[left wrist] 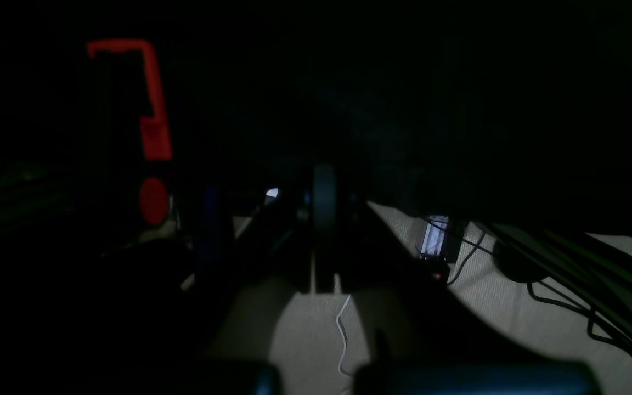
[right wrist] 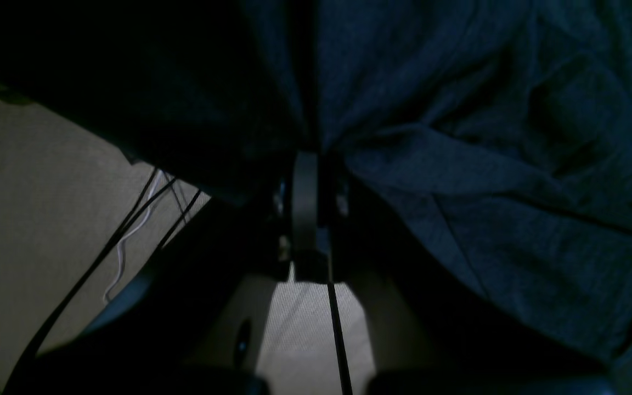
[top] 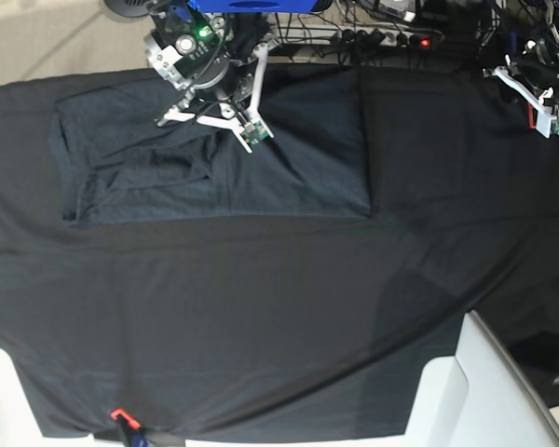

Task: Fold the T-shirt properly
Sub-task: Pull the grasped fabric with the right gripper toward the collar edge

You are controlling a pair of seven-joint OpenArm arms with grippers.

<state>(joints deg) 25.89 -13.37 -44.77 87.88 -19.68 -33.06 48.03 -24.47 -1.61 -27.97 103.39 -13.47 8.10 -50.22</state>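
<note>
The T-shirt (top: 214, 177) lies spread on the far left part of the black tablecloth (top: 261, 326), slate blue-grey with a folded sleeve on its left side. In the right wrist view its fabric (right wrist: 486, 164) bunches in creases toward my right gripper (right wrist: 308, 156), which is shut on a pinch of it near the shirt's far edge. That arm (top: 205, 65) reaches in over the shirt's top edge. My left gripper (left wrist: 324, 186) is shut, with nothing seen between its fingers. Its arm (top: 536, 84) sits at the far right corner, away from the shirt.
A power strip and cables (top: 382, 37) run along the far table edge. Beige floor with loose wires (right wrist: 47, 208) shows beyond the cloth. A red clip (top: 119, 413) marks the front edge. White blocks (top: 484, 382) stand at the front corners.
</note>
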